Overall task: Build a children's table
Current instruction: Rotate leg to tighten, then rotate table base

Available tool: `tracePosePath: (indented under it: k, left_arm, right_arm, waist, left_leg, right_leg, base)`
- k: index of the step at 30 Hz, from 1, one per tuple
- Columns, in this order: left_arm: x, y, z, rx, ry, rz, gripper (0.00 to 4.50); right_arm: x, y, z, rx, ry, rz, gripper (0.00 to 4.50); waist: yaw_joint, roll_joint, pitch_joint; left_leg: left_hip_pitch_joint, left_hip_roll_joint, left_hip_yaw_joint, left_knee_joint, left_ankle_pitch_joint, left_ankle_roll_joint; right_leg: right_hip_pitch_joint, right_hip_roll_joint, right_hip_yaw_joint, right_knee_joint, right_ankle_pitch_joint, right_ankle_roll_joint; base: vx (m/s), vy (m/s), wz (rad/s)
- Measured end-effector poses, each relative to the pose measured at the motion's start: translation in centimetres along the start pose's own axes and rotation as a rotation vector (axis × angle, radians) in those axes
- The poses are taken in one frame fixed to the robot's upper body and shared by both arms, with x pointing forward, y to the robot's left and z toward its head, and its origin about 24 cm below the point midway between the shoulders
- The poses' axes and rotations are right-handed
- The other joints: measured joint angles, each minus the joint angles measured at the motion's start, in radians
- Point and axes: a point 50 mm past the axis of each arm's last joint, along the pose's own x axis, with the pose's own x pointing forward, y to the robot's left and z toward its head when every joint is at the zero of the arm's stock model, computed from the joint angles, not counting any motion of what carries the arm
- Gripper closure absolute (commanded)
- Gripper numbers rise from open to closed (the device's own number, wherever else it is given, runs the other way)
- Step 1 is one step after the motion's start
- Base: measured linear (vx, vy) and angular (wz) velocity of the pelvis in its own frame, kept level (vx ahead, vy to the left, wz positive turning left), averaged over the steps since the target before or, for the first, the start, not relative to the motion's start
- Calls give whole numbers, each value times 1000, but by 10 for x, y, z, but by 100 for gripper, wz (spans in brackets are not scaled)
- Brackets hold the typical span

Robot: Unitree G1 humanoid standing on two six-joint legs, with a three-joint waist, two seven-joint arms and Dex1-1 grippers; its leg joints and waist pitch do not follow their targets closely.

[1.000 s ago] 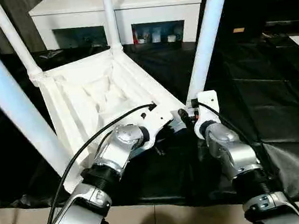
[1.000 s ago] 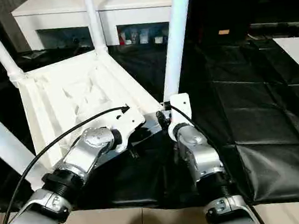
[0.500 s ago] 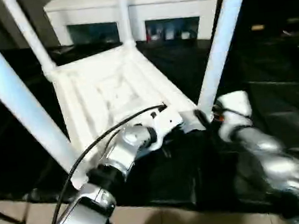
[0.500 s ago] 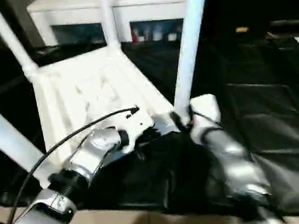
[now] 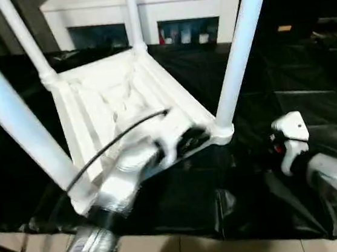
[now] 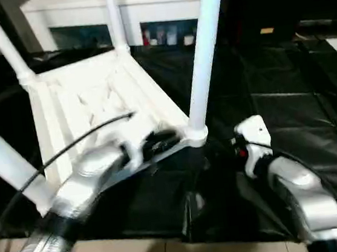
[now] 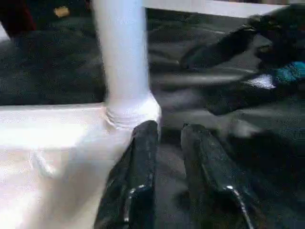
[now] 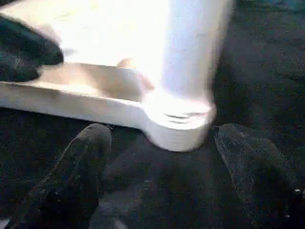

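One white plastic rectangular tabletop (image 5: 111, 102) counted, ribbed underside up, on black sheet-covered surface (image 5: 310, 85).

Four long white tube legs counted on tabletop: one at near right corner (image 5: 239, 51), one at far right corner (image 5: 132, 14), one at far left corner (image 5: 24, 39), one at near left corner (image 5: 9, 120).

One white cabinet with dark glass doors (image 5: 143, 13) counted beyond tabletop; two door panels seen.

Two silver forearms counted: one (image 5: 125, 173) over tabletop's near edge, one (image 5: 333, 180) right of tabletop.
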Motion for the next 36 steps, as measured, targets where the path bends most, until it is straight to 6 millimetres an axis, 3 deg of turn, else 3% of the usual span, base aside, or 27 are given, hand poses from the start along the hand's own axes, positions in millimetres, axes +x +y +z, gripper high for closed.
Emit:
tracePosePath:
  k: [6, 10, 17, 26, 34, 36]
  left_arm:
    - [-33, -26, -11, -89, 70, -86, 257]
    - [-43, -38, -6, -113, 57, -61, 223]
    - [-58, -48, -7, -151, 56, 19, 152]
    - [-72, -43, -11, -165, 51, 131, 88]
    - [-65, -47, -7, -154, 33, 115, 29]
    - [-64, -51, -6, -155, 22, 100, 7]
  right_arm:
    - [17, 23, 0, -4, 24, 161, 63]
    - [36, 29, 17, -31, -18, 213, 63]
    - [65, 7, 25, -63, 1, 88, 63]
    - [79, -14, 29, -76, 3, -17, 63]
    - [95, -39, 32, -65, 16, -194, 63]
    - [96, -52, 33, -48, 26, -283, 63]
  waist:
    - [6, -1, 1]
    - [0, -4, 2]
    - [-3, -6, 2]
    - [-1, -10, 1]
    - [3, -10, 1]
    - [10, -10, 1]
  left_leg:
    - [1, 0, 1, 0, -3, -6]
    - [2, 0, 2, 0, -3, -6]
    - [4, 0, 1, 0, -2, -7]
    - [4, 0, 1, 1, -2, -7]
    - [2, 0, 1, 6, -2, -7]
    - [1, 0, 1, 6, -2, -7]
  right_leg:
    - [2, 0, 1, 0, 0, 0]
    - [4, -1, 2, 0, 0, 1]
    - [4, 0, 2, 1, -2, 3]
    - [5, 0, 2, 2, 2, -3]
    - [4, -1, 2, 7, 2, -3]
    - [4, -1, 2, 7, 2, -3]
  base:
    - [0, 0, 0]
    - [0, 0, 0]
    - [0, 0, 0]
    - [0, 0, 0]
    - [0, 0, 0]
    - [0, 0, 0]
